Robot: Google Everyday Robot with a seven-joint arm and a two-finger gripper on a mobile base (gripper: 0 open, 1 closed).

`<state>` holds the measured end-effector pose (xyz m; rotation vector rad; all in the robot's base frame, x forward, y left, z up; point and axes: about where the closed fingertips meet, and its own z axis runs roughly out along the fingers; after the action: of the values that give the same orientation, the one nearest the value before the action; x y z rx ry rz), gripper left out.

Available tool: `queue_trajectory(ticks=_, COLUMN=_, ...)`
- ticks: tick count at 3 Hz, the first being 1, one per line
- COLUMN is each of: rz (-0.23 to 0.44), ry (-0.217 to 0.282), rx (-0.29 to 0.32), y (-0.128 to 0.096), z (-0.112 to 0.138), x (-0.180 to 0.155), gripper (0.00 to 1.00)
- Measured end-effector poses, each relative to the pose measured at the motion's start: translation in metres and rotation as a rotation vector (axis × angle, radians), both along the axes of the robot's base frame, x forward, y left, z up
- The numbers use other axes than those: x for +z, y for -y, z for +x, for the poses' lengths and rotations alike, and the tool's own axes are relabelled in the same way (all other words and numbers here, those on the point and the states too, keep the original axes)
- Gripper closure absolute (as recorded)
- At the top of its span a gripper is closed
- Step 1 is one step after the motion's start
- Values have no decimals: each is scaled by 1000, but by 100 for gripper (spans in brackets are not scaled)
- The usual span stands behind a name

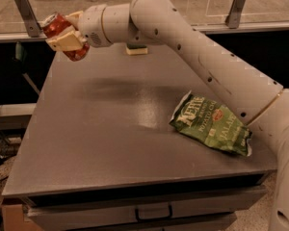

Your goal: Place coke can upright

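The coke can [62,35] is a small red can with a silver top, held tilted in the air above the table's far left corner. My gripper [66,37] is shut on the can, its pale fingers [65,42] across the can's middle. The white arm reaches in from the right across the table. A green chip bag [213,124] lies flat on the right side of the grey table [111,129].
A small green and pale sponge-like block [137,49] sits at the table's far edge, partly behind the arm. Two metal posts [26,12] stand on a rail behind the table. A drawer with a handle [153,211] is below the front edge.
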<state>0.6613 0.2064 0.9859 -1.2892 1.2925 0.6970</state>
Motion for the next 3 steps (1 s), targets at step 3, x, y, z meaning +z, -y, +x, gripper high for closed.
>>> queue_trajectory(ticks=3, rz=158, ry=-18, rx=-117, y=5, z=13, x=-69, gripper=100)
